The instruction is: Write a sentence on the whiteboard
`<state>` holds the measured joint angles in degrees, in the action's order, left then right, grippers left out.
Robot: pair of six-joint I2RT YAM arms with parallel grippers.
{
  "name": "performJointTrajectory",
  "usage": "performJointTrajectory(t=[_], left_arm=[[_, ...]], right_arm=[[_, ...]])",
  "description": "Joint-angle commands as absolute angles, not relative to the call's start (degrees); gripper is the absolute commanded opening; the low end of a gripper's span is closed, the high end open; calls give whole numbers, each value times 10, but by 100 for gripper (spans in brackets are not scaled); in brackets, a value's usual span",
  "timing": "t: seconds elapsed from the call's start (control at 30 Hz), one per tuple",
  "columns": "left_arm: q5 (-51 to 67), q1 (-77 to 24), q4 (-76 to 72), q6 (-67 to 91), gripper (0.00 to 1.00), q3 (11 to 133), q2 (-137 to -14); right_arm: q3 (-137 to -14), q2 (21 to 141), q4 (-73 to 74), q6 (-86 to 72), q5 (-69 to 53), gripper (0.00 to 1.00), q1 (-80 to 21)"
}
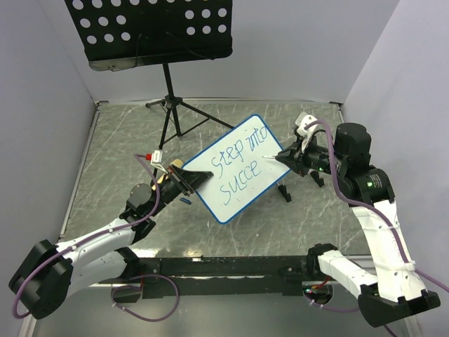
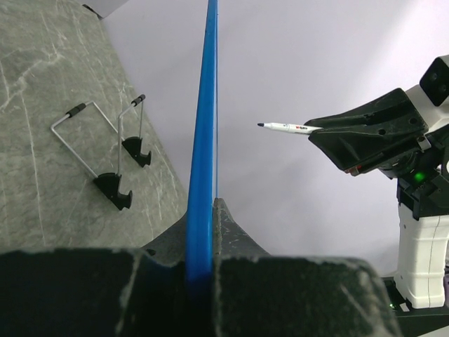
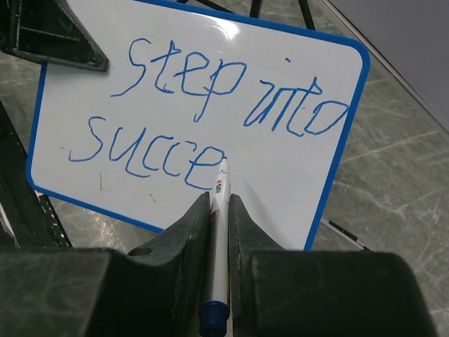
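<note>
The left gripper [image 1: 191,179] is clamping the edge of the whiteboard [image 1: 235,168], holding it tilted over the middle of the table [image 1: 105,161]. The right gripper [image 3: 219,210] is squeezing the marker [image 3: 222,179], whose tip is hovering just off the board after "succe" of the sentence [image 3: 200,81]. Next, I think, two more letters are needed, with light contact.

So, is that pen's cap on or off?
Off: the pen in the right hand shows a bare dark tip.

Bright, even light from above leaves only soft shadows on the marbled desk [image 1: 105,154]. A pale glare streaks the whiteboard [image 3: 280,168] near its top edge. Close to each wrist lens, the left tool [image 2: 203,232] and right tool [image 3: 219,203] look dark and soft-focused.
</note>
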<state>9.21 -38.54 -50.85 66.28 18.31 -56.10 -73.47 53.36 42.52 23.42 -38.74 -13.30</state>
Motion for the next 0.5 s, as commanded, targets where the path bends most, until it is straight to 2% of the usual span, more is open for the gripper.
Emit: performJointTrajectory(t=[0.0,0.47], left_arm=[[99,-382,-606,685,1,194,-541],[104,-382,-603,686,1,198,-533]], right_arm=[[-729,531,396,229,-400,0,-126],[-733,547,371,215,-410,0,-114]])
